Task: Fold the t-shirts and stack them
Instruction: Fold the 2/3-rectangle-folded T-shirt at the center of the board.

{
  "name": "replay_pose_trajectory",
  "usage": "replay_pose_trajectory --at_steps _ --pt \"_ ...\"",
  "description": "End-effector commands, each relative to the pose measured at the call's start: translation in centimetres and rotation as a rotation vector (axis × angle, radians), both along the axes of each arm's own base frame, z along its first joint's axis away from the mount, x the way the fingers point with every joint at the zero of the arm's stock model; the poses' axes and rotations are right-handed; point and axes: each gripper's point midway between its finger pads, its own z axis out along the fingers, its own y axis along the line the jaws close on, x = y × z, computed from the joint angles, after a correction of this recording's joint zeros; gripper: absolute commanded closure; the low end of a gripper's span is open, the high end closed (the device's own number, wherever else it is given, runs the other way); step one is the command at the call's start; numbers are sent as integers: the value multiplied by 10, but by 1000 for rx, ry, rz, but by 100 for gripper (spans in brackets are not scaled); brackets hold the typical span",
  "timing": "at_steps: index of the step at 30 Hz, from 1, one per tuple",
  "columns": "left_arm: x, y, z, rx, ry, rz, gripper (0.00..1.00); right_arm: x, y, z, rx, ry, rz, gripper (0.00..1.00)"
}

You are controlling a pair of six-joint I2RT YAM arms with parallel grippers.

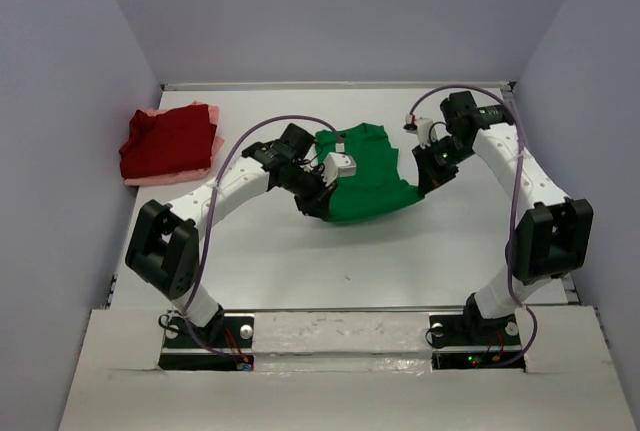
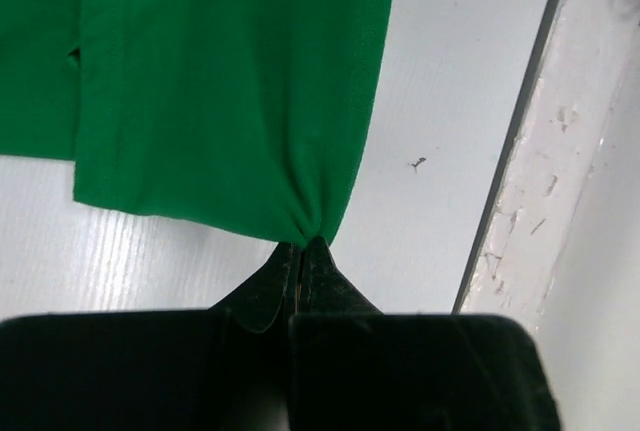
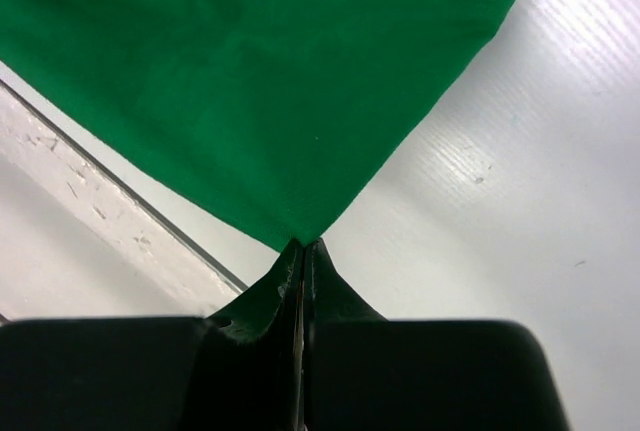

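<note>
Both grippers are clamped on the green t-shirt [image 1: 365, 176]. The left gripper [image 2: 302, 247] pinches a bunched corner of cloth with its jaws pressed together, and the right gripper [image 3: 303, 244] bites only the tip of another corner. The shirt spreads between the 2 arms near the middle of the table [image 1: 400, 271]. We cannot tell how much of it is off the surface.

We judge slipping to be the main risk. Each hold takes in very little cloth, so a sharp pull, or the arms drawing apart, could tug a corner free. That is likeliest on the right, where just a point of fabric sits in the jaws. If the 2 arms travel unevenly the fold would land skewed, and cloth trailing on the table could rumple underneath.

Only the top view shows the dark red t-shirt [image 1: 170, 141] folded on the pale pink t-shirt [image 1: 141, 117] at the far left, well apart from the green one. We take that to be the stack. Only the wrist views show how slim each grip is, and the left wrist view alone shows the cloth puckering at the jaws.
</note>
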Motion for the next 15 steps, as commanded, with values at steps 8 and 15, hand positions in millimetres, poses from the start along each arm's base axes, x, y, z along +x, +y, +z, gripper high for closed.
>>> replay_pose_trajectory --at_steps 8,15 --pt "77 16 45 46 -358 230 100 43 10 6 5 -64 28 100" --pt "103 9 45 69 -362 245 100 68 13 0 1 -91 34 100"
